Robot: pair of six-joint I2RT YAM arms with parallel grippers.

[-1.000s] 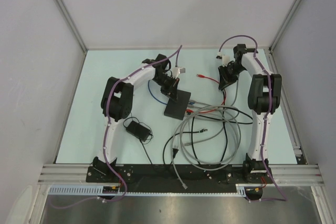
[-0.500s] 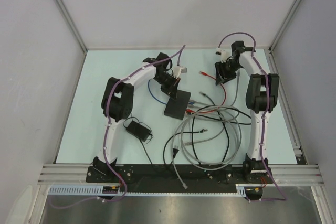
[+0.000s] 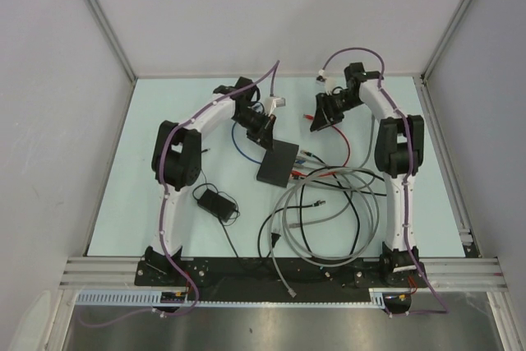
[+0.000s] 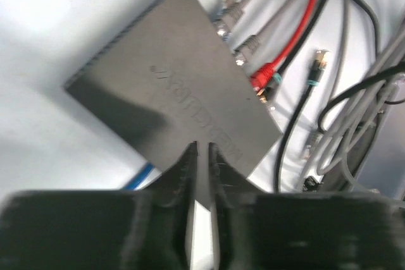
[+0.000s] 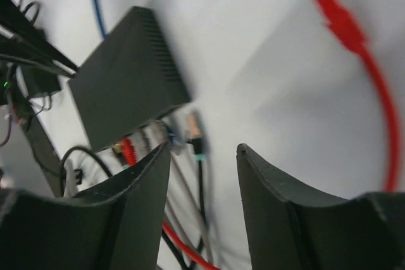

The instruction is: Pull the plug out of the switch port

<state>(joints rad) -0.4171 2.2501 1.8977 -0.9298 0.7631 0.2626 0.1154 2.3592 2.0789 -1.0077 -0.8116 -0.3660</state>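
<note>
**Where's the switch?**

The switch lies flat on the table under my left gripper, reaching out just ahead of the tips. Its port side is turned away from that gripper, toward my right arm. A red plug and several grey plugs sit in the port row.

**What are your left fingers doing?**

They are drawn almost together with only a slit between them, and they hold nothing. The tips overlap the switch's near corner, but I can't tell whether they touch it. That arm bows wide at the elbow and curls back inward, with the wrist tipped down.

**And the right?**

My right gripper has its fingers about half open and is empty. The switch sits ahead of it and to the left. A loose teal-booted connector lies just ahead, in the gap between the fingers. A loose red connector lies further ahead to the right.

**What changed over the last second?**

My right forearm has swung inward, so the gripper has gone from the outer side to just beside the loose red connector. My left arm has eased slightly outward and back. The switch has stayed put.
</note>
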